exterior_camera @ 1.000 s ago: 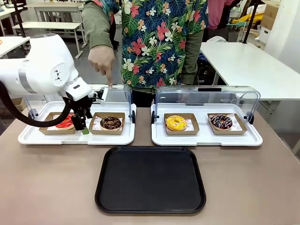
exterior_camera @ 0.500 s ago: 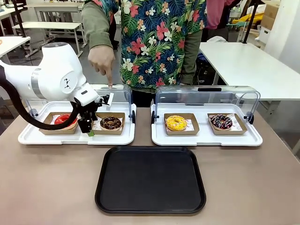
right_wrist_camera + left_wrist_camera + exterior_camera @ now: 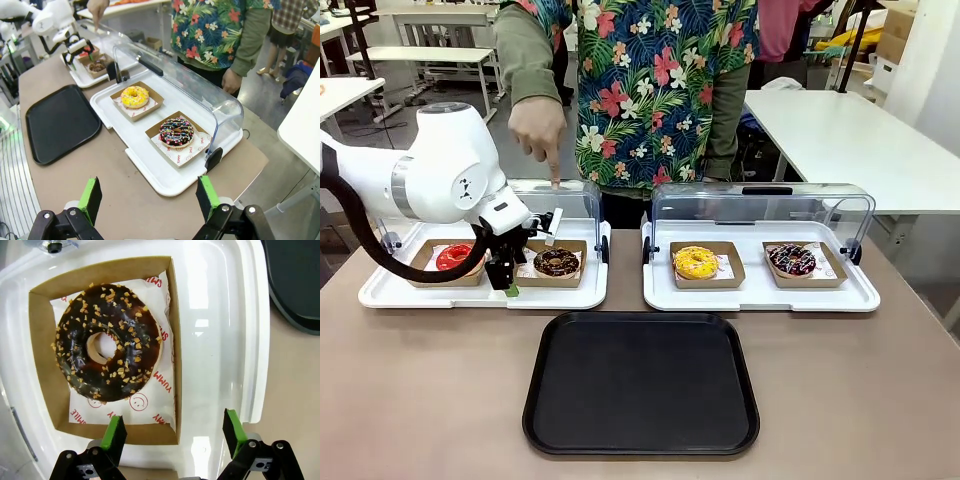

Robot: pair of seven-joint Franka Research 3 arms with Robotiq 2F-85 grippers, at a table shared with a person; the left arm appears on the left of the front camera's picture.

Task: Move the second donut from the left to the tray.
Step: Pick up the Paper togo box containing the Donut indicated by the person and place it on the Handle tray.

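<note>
The donut [image 3: 107, 342] should be light and soft, its glaze easily spoiled — better to pinch the near edge of the stiff carton [image 3: 40, 340]. The left gripper [image 3: 175, 422] stands wide open, empty — just over that edge.

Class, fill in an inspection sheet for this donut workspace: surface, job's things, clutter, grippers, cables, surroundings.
Surface: brown table, bearing two white display trays with clear lids.
Job's things: nut-speckled chocolate donut in its cardboard tray on the left display tray; black serving tray nearer the robot, donut not yet on it.
Clutter: red-glazed donut, yellow donut, sprinkled chocolate donut, all in cardboard trays.
Grippers: left gripper open, empty, by the nut donut's near edge; right gripper open, empty, by the table's right end.
Cables: black cable looping from the left arm.
Surroundings: person's hand pointing down at the left lid; white tables behind.
</note>
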